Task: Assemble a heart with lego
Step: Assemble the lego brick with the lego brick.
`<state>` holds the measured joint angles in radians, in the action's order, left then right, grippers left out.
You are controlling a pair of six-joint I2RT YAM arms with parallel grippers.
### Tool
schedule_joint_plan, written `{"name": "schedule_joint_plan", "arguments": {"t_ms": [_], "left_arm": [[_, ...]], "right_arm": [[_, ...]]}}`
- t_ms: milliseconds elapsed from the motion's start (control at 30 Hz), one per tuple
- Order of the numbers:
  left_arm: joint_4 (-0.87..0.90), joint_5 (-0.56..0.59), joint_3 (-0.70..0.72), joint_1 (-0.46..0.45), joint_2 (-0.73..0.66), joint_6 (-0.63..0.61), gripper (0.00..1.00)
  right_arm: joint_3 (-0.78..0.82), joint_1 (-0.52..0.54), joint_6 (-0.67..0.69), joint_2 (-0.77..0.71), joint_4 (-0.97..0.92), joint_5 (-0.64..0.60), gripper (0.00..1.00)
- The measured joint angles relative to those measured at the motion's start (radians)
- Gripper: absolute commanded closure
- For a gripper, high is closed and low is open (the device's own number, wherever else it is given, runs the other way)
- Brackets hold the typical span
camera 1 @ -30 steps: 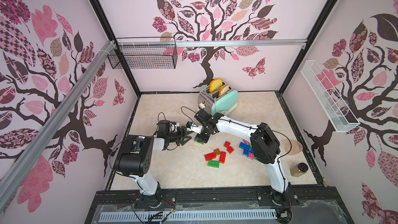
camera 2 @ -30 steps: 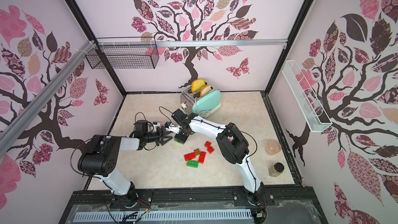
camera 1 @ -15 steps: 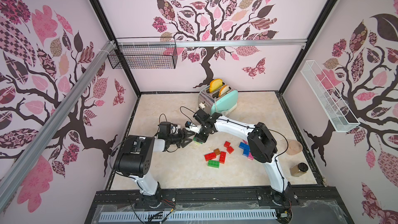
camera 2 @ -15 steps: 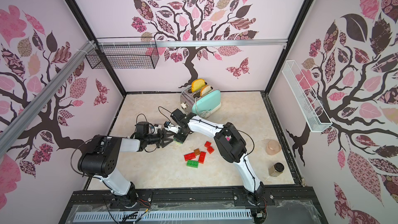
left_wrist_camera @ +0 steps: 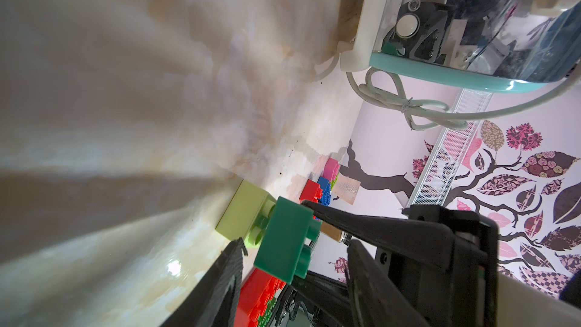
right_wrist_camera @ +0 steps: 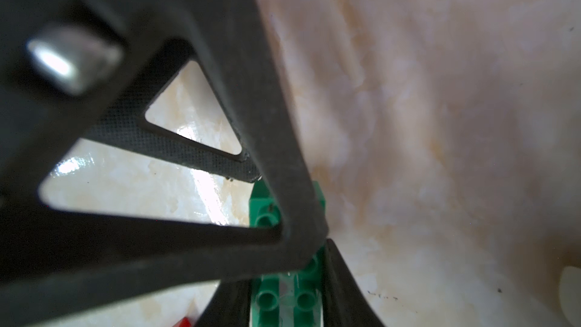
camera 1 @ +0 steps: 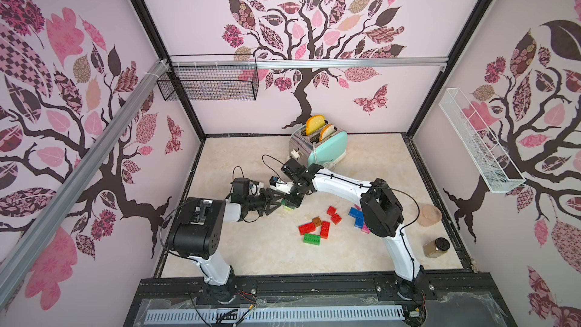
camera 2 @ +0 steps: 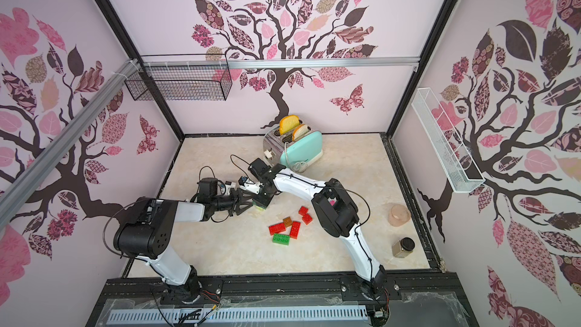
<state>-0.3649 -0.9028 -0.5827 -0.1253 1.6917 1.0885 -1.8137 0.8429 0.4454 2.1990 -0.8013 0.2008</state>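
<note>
My right gripper is shut on a dark green lego brick, also seen in the left wrist view. The brick sits tilted against the studs of a lime lego brick lying on the table. My left gripper is open. Its fingers flank the green brick with gaps on both sides. In both top views the two grippers meet left of centre, the left gripper facing the right gripper, with a lime sliver below them. Loose red bricks, a green one and blue ones lie nearby.
A mint toaster with toast stands behind the grippers, its cord coiled on the table. A pink cup and a dark-lidded jar sit at the right edge. A black wire basket and a white rack hang on the walls.
My left gripper has barely moved, and its jaws have narrowed around the green brick. The right gripper stays shut on that brick, shifted slightly left.
</note>
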Motion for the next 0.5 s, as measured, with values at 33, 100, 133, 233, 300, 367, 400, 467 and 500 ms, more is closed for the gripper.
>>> {"name": "schedule_joint_plan", "arguments": {"t_ms": [33,100,133,233,300,367,400,467,500], "left_arm": [[0.0,0.0,0.003,0.0,0.0,0.0,0.46],[0.001,0.0,0.006,0.0,0.0,-0.001,0.46],[0.001,0.0,0.007,0.0,0.0,-0.001,0.47],[0.0,0.0,0.008,0.0,0.0,-0.001,0.47],[0.0,0.0,0.01,-0.001,0.0,-0.002,0.48],[0.001,0.001,0.01,-0.001,0.0,-0.002,0.48],[0.0,0.001,0.011,-0.002,0.0,-0.002,0.48],[0.0,0.0,0.011,-0.002,0.0,-0.002,0.49],[0.0,0.0,0.011,-0.002,0.0,-0.001,0.49]], "right_arm": [[0.0,0.0,0.0,0.0,0.0,0.0,0.77],[0.0,0.002,0.0,0.0,0.0,-0.002,0.77],[0.0,0.003,0.0,0.0,0.0,-0.004,0.77],[0.0,0.008,0.001,0.002,0.0,-0.008,0.77],[0.0,0.011,0.001,0.007,0.0,-0.012,0.77],[-0.006,0.013,0.001,0.016,0.001,-0.014,0.77],[-0.008,0.013,0.001,0.017,0.001,-0.014,0.77],[-0.008,0.013,0.0,0.017,0.0,-0.016,0.77],[-0.008,0.014,0.001,0.017,0.0,-0.018,0.77]]}}
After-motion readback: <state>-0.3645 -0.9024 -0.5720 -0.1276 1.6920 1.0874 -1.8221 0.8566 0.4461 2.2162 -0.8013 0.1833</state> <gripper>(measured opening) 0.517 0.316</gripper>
